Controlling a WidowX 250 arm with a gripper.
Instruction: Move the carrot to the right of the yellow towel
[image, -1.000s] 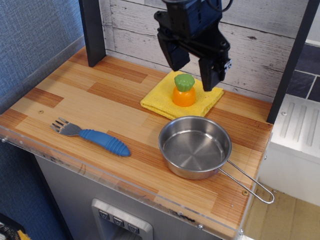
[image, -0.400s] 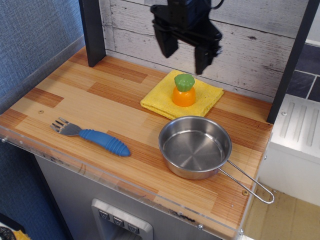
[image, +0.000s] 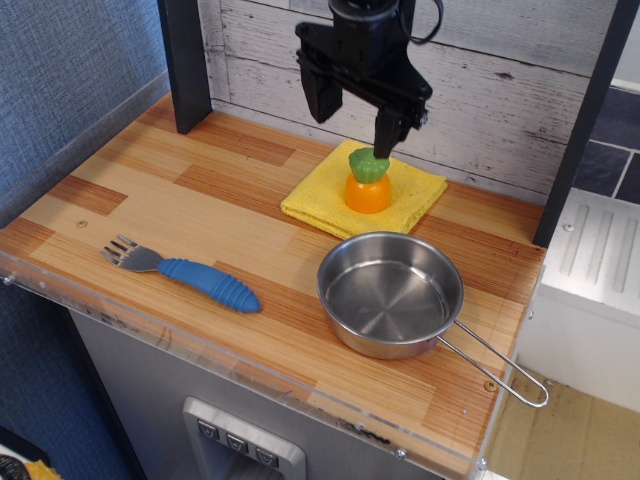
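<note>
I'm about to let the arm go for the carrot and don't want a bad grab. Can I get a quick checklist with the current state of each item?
1. Hand open: ok, fingers spread apart.
2. Hand empty: ok, nothing held.
3. Carrot upright on the yellow towel: ok.
4. Hand centred over the carrot: not ok, it looks offset to the left; one finger is near the green top.
5. Finger clear of the carrot: cannot tell, contact is unclear.
6. Bare table right of the towel for placing: ok, steel pan sits nearer the front.

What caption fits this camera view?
Open tool above a carrot standing on a yellow towel, beside a pan and fork.
</note>
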